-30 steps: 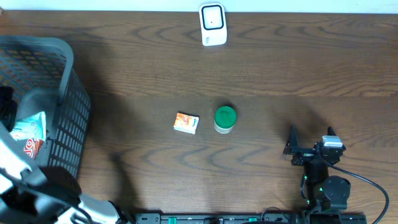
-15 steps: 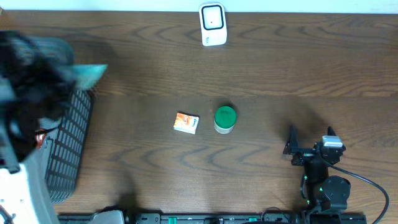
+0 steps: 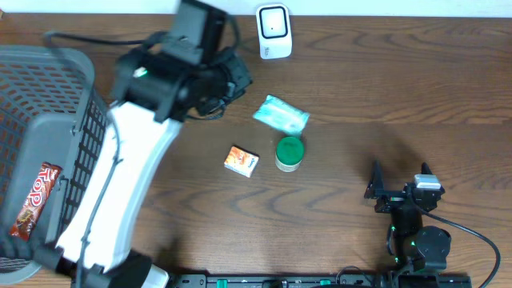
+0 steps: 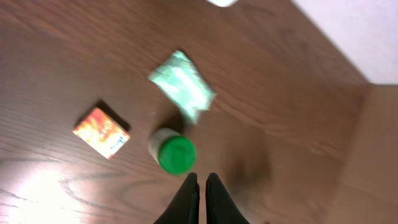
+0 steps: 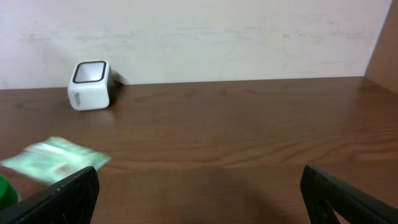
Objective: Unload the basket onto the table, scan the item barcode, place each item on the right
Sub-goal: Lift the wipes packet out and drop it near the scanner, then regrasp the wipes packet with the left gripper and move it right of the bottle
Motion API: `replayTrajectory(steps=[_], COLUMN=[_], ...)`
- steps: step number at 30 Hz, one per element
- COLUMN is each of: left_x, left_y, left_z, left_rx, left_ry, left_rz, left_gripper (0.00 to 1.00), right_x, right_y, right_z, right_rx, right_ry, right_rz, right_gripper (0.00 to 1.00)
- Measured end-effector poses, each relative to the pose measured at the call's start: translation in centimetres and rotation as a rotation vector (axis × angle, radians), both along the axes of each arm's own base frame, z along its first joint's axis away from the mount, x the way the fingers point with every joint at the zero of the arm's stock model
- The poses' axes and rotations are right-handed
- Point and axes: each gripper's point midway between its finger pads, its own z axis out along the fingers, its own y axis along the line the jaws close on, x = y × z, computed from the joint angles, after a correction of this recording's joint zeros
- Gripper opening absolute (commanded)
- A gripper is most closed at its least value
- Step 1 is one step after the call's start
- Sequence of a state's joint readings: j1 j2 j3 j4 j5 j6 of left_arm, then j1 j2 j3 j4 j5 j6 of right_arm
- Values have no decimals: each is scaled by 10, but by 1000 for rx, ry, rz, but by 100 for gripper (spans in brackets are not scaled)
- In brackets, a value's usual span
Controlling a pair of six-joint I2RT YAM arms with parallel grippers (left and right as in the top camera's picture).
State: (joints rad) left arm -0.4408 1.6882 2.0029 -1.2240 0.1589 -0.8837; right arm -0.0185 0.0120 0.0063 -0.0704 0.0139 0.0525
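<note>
With the left gripper [image 4: 200, 186] pinched shut on nothing and the right gripper [image 5: 199, 186] gaping wide, the loose green packet [image 3: 281, 114] could come to rest barcode-down, short of the scanner [image 3: 274, 30] at the worktop's far edge.

1. Tabletop [image 3: 400, 80]: dark brown wood grain, matte, filling the overhead view.
2. Wall [image 5: 249, 31]: off-white, faintly scuffed, rising directly behind the tabletop's far edge.
3. Panel [image 5: 388, 50]: tan-brown, at the tabletop's right edge, meeting the wall.
4. Glare [image 4: 31, 193]: one pale patch of reflected light on the tabletop, left wrist view.
</note>
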Motion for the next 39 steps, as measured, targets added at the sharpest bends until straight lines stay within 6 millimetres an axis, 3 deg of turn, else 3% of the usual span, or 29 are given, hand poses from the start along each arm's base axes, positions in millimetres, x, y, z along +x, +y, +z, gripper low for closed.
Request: replayTrajectory(steps=[4,15,18,22,26,28,34,39], left_x=[11,26,37,58,71,77,89,94], left_y=[6,11,7,-4,-13,-18,-27,-42], left_z=[-16,-13,-23,-56,-99,-118,-157,-172], left_rx=[64,95,116,193,301,344,425,427], left_ry=[17,-45,-47,-36,-6,1,3,-31], left_rz=[36,71,53,-49,-218,-300,-481,-617], left_gripper=[7,8,17,55,80,88,100,98], right_x=[0,0,0,0,0,0,0,0], right_y=[0,0,0,0,0,0,0,0], right_z=[0,0,0,0,0,0,0,0], right_rx=[0,0,0,0,0,0,0,0], right_ry=[0,0,0,0,0,0,0,0], right_rz=[0,0,0,0,0,0,0,0], right_gripper=[99,99,99,99,99,99,99,99])
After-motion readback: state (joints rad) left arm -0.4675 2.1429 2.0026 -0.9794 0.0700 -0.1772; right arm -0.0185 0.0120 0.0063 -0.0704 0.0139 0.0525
